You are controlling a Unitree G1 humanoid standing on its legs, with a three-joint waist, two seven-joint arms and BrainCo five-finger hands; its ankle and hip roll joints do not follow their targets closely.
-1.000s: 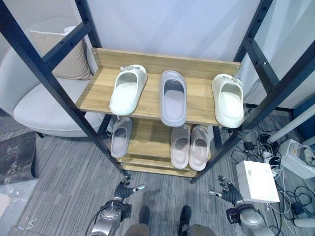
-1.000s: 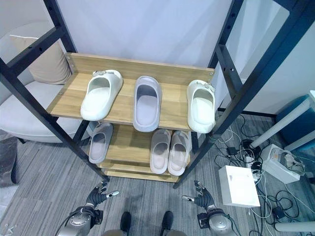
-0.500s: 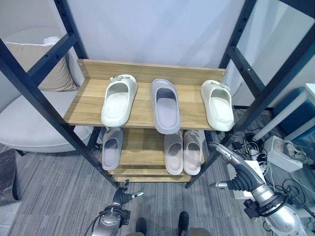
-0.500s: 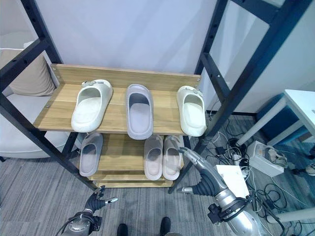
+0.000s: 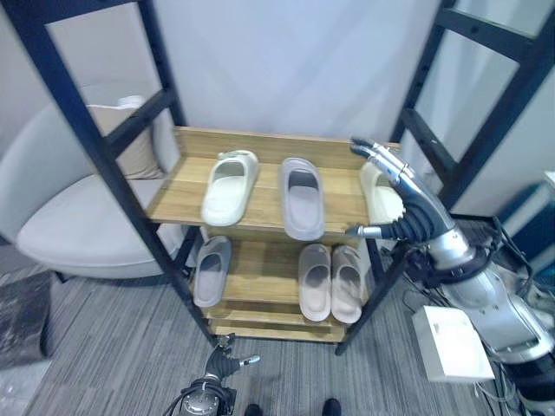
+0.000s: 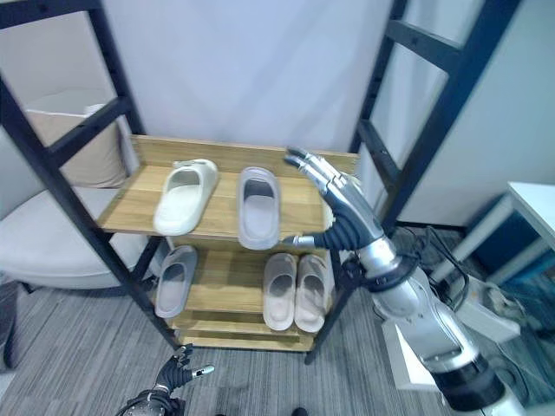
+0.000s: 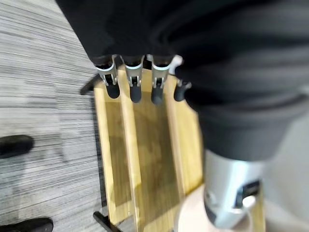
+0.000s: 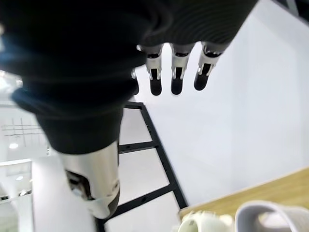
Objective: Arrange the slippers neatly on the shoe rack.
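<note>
On the top shelf of the shoe rack (image 5: 260, 139), three slippers are seen: a cream slipper (image 5: 230, 187) at the left, a grey slipper (image 5: 302, 196) in the middle with its near end hanging slightly over the shelf's front edge, and another cream slipper (image 5: 377, 192) at the right, largely covered from the head views by the right robot hand. On the lower shelf (image 5: 260, 269), a single grey slipper (image 5: 211, 269) is placed at the left, well apart from a beige pair (image 5: 331, 281) set side by side and touching at the right. The right robot hand (image 5: 401, 198) is raised in front of the top shelf's right end, fingers stretched out straight and spread toward the far wall, thumb held out to the left, nothing grasped; whether it touches the slipper behind it cannot be told. In the right wrist view, the same straight fingers (image 8: 176, 72) are shown, with the toe ends of the slippers visible past them. The left robot hand (image 5: 227, 363) is kept low over the grey carpet (image 5: 104, 347) in front of the rack, its fingers loosely open and holding nothing. A white armchair (image 5: 69, 208) with a tan cushion (image 5: 134, 147) is seen left of the rack, and a white box (image 5: 453, 343) lies on the floor at the right.
</note>
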